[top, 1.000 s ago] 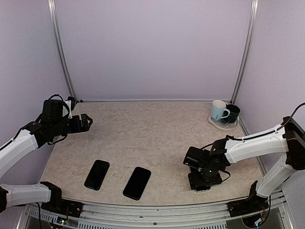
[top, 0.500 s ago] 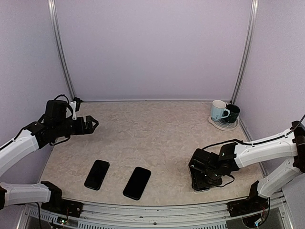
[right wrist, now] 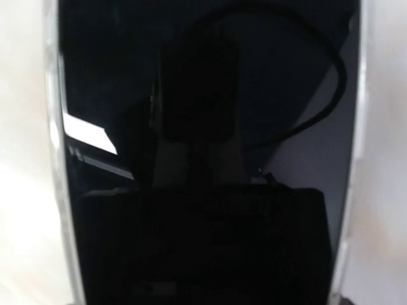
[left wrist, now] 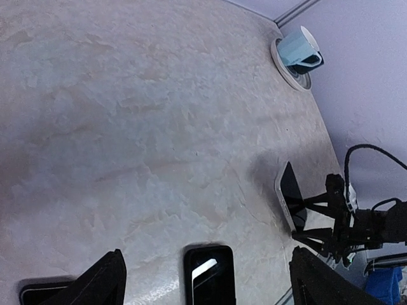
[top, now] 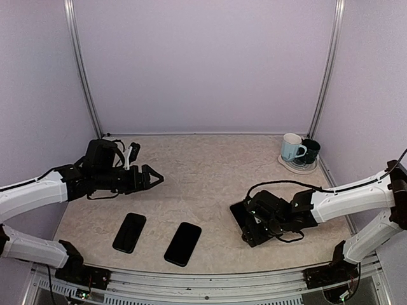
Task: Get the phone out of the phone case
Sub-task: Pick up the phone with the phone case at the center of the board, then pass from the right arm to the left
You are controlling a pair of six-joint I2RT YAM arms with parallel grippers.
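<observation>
Pale blue ceramic mug and dark glossy mug are parked side by side on a round white saucer; it's tucked in the beige marbled tabletop's far-right corner.

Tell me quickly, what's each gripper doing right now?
Left gripper: open, holding nothing.
Right gripper: closed across the cased phone, holding it slightly tilted.

The right gripper holds a dark flat phone tilted up. The left gripper hangs over the speckled beige table, fingers spread apart.
</observation>
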